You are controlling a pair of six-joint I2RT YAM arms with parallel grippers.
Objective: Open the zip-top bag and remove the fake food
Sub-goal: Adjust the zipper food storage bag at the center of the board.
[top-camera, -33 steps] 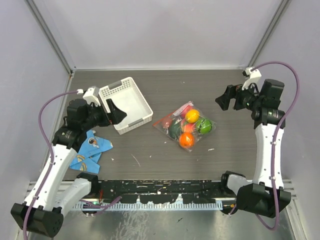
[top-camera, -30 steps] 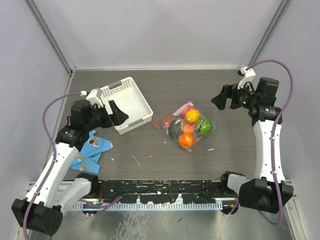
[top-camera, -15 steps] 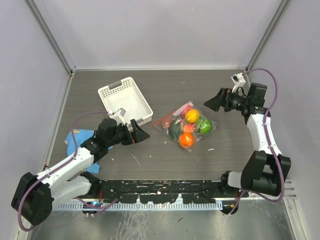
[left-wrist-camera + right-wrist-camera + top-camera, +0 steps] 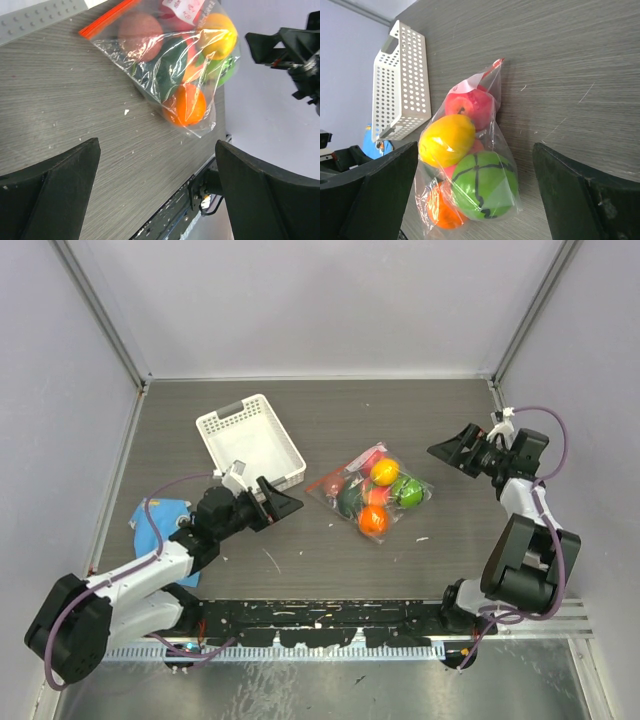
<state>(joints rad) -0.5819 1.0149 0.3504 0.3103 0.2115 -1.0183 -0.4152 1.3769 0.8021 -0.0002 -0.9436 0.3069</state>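
1. Clear plastic is not yet touched. In the top view the zip-top bag lies at the same place in the middle of the bench, with the fake food still inside. What has changed is the arms.
   - The left arm was raised beside the white basket and is now stretched low over the bench. The left tool sits just by the near corner of the basket and points to the bag, but stays apart from it.
   - The right arm has folded down. The right tool stands to the right of the bag, well apart.
   - I judge that both arms are only approaching, so the opening has not started.
2. In the left wrist view, the left tool has its jaws fully spread and holds nothing. The bag lies ahead between them. Its red-orange zip strip at the far left edge appears shut.
3. In the right wrist view, the right tool is also wide open and empty. The bag lies in front with the fruits pressed together, and the basket is beyond it.
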